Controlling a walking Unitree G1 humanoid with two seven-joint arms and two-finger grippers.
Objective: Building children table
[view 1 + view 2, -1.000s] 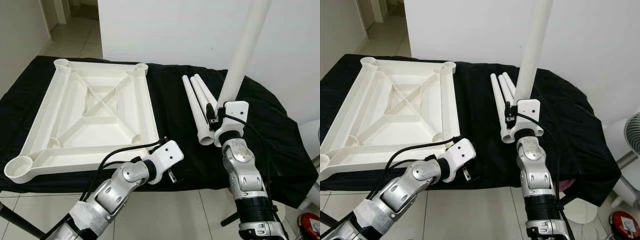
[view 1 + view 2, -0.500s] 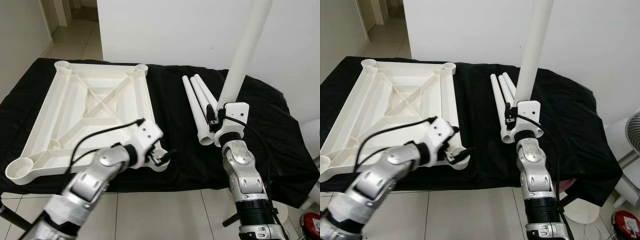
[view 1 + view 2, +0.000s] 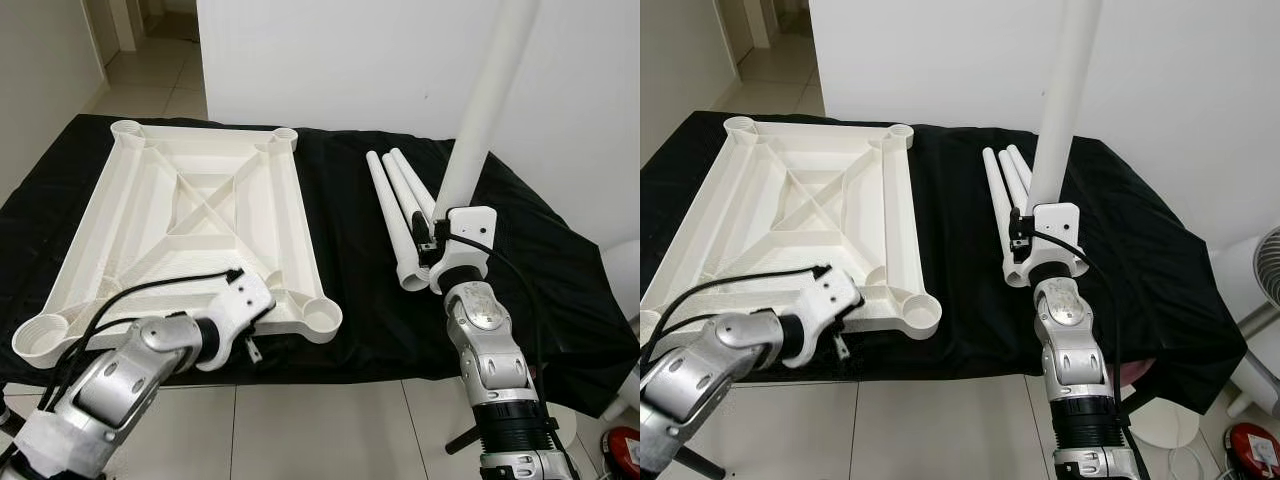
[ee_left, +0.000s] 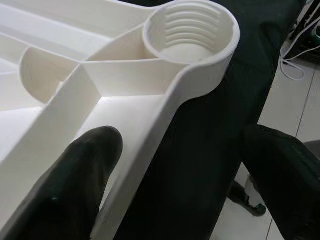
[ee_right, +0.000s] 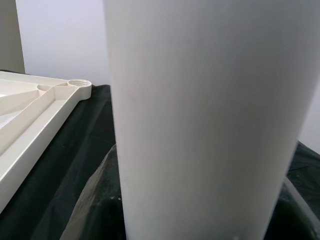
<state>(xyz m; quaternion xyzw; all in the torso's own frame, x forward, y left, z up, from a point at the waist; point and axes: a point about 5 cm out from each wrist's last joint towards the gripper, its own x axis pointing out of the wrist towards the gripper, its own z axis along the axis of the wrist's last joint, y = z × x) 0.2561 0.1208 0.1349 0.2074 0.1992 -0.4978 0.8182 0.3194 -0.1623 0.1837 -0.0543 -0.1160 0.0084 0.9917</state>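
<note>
The white table top [image 3: 190, 215] lies upside down on the black cloth, with a threaded socket [image 3: 322, 320] at its near right corner. My left gripper [image 4: 185, 165] is open at the top's near edge. One finger [image 4: 85, 170] is over the inside of the rim and the other is outside it, just short of that socket [image 4: 190, 30]. My right gripper [image 3: 432, 242] is shut on a long white leg [image 3: 490, 90], held upright and leaning slightly right. Three more legs [image 3: 395, 205] lie side by side on the cloth, just behind that gripper.
The black cloth-covered table [image 3: 540, 260] stands against a white wall. Tiled floor lies in front of it. A white fan [image 3: 1265, 270] and a red object [image 3: 1252, 448] stand on the floor at the right. A doorway opens at the far left.
My left arm has swung left and back along the top's front edge, uncovering the near right corner socket. The right arm and its upright leg have held still.
</note>
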